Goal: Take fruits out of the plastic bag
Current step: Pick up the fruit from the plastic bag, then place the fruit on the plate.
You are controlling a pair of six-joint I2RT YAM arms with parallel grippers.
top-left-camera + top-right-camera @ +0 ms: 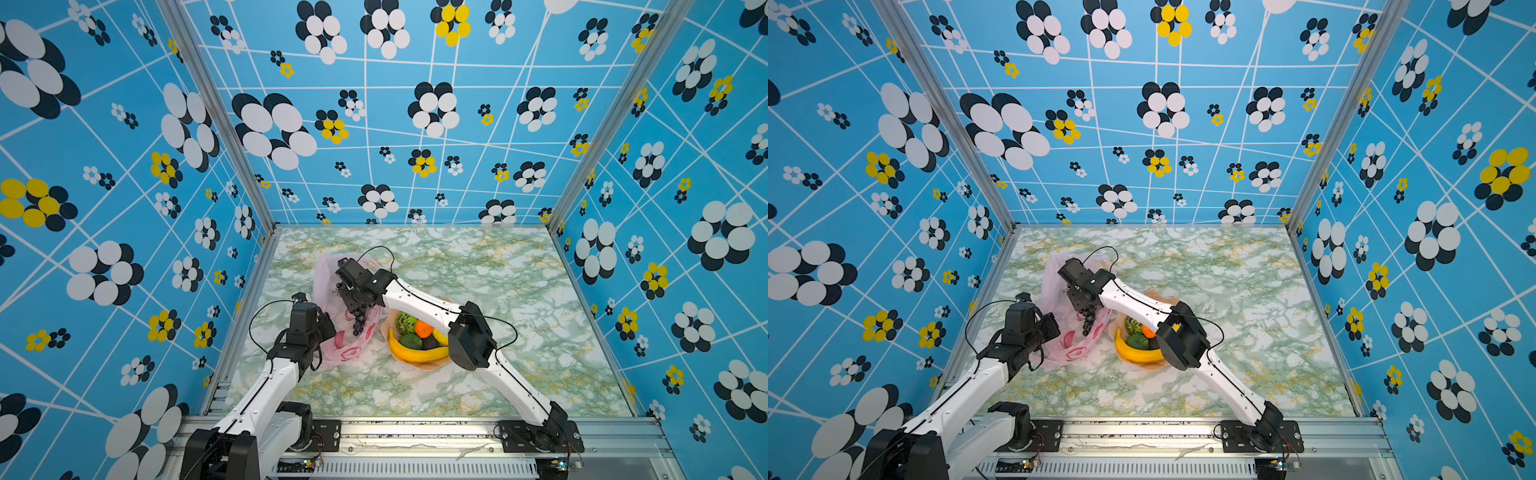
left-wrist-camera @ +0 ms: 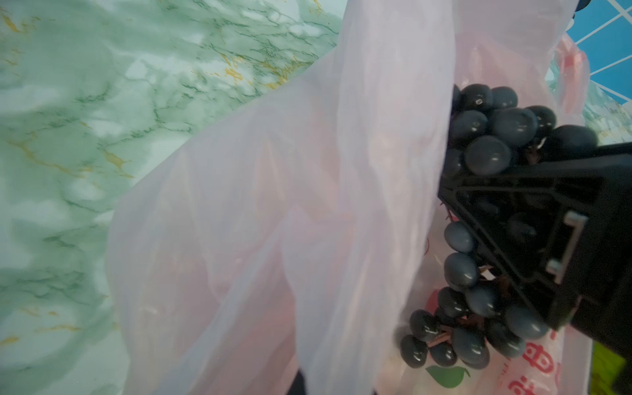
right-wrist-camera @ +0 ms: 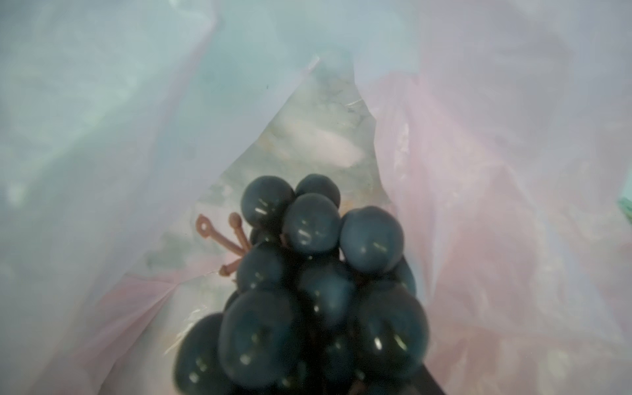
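Nearly done: your R gripper (image 1: 356, 306) pinches grapes (image 1: 358, 326) inside bag (image 1: 328, 272), L gripper (image 1: 331, 333) clamped on bag rim, other fruits (image 1: 415, 353) on plate (image 1: 428, 366), maybe pale pc (image 3: 325, 140) beyond jaws.

No text I can actually read. Only print is the red block characters (image 2: 543, 359) on the plastic bag (image 2: 273, 239) in the left wrist view. They're crumpled and cut off by the frame edge, so illegible. Green leaf mark (image 2: 447, 376) sits just beside them, near the grape bunch (image 2: 485, 154). In both top views the red prints (image 1: 351, 352) at the bag's 6 o'clock end are too small to read.
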